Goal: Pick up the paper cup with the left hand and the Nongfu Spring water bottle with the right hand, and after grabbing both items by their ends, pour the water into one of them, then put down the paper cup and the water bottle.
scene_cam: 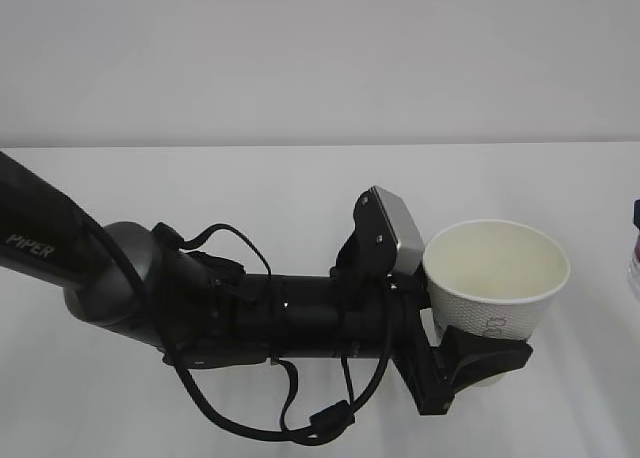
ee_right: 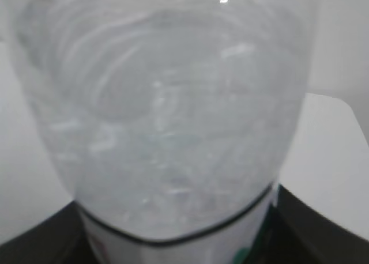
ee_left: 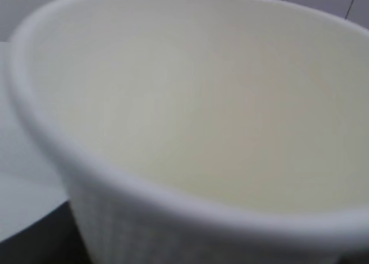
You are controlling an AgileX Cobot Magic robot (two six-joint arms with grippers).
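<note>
Looking at a black robot arm with white PIPER lettering (scene_cam: 40, 240) reaching in from the left across a plain white tabletop (scene_cam: 250, 188), loose black cables (scene_cam: 250, 418) drooping under it and a grey camera block (scene_cam: 395, 228) sitting on top near the wrist. Holding a small white tapered paper cup (scene_cam: 497, 275) out at the right end, the black two-jaw left gripper (scene_cam: 470, 353) clamping the cup low on its body, one blocky jaw showing across the front near the base. Sitting pretty much upright, cup mouth tilting slightly toward the camera, cream inside showing, faint grey lettering on the side just above the jaw. Seeing no liquid in the bit of interior on show. Filling nearly the whole left wrist view with that same cup (ee_left: 190, 131), rim and cream inner wall up close and blurry. Filling the right wrist view with a clear plastic bottle (ee_right: 167, 114), rounded shoulder up close, edge of a label at the bottom, dark right gripper (ee_right: 173, 241) jaws sitting snug on both sides of it, so gripping the bottle. Catching only a sliver of something red and white (scene_cam: 634, 253) at the far right edge of the exterior view, too cropped for identifying.
</note>
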